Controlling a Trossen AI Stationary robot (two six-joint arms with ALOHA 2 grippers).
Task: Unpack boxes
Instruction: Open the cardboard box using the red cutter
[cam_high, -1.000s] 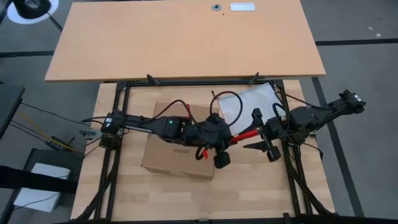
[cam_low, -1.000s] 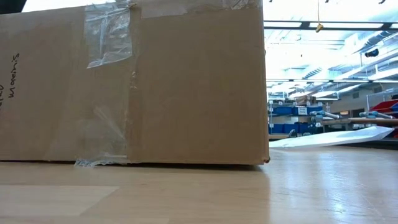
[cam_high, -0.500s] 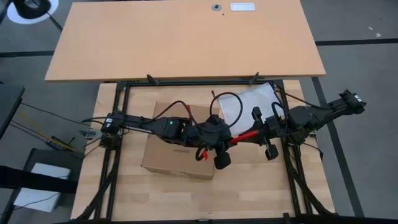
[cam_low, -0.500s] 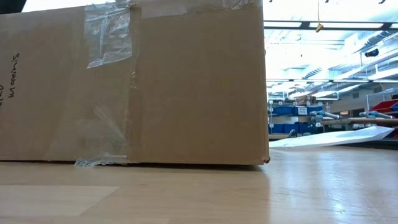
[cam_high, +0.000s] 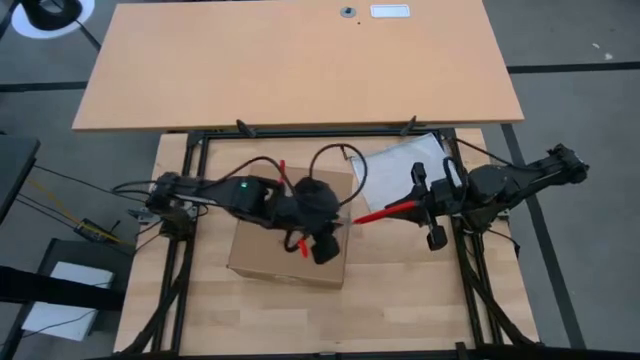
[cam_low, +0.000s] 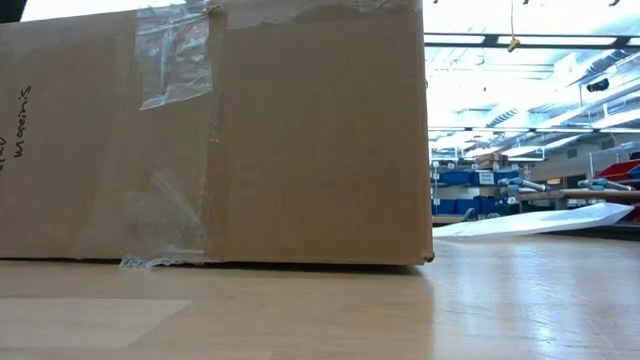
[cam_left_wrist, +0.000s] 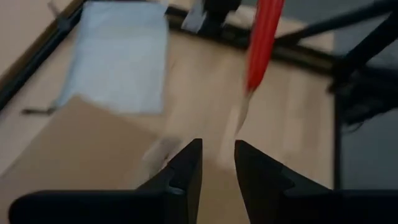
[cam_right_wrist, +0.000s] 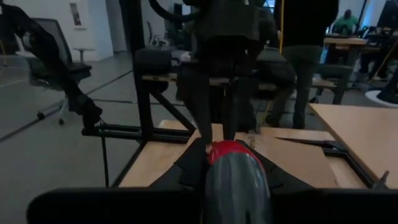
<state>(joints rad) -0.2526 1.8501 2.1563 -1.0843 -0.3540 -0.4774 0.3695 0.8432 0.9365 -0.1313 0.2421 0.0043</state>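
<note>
The light wooden surface (cam_high: 260, 300) is framed by a black rail structure, and a larger tan tabletop (cam_high: 300, 60) is seen beyond its far edge. The brown cardboard carton (cam_high: 262, 255) is set on the surface somewhat left of the middle, with its flaps closed. In the low view the carton (cam_low: 215, 135) is seen side-on, resting flat on the surface, with clear tape strips (cam_low: 173, 55) folded over its upper edge and down a vertical seam. A pale flat bag (cam_high: 405, 165) is laid near the far right corner of the surface, close beside the carton; in the left wrist view the same bag (cam_left_wrist: 118, 59) is seen beyond the carton's top.

The left arm is stretched from the left edge across the carton, and the left gripper (cam_high: 322, 247) is held above the carton's right end. Its jaws are seen slightly apart in the left wrist view (cam_left_wrist: 217, 165), with nothing between them. The right arm is reached in from the right edge, and the right gripper (cam_high: 418, 205) is held above the surface, right of the carton. Its jaws are closed on the red-handled box cutter (cam_high: 385, 212), which is pointed toward the carton's right side. In the right wrist view the cutter's red handle (cam_right_wrist: 233, 158) is clamped between the dark fingers (cam_right_wrist: 186, 168). A person (cam_right_wrist: 305, 56) is seen standing in the room beyond.
</note>
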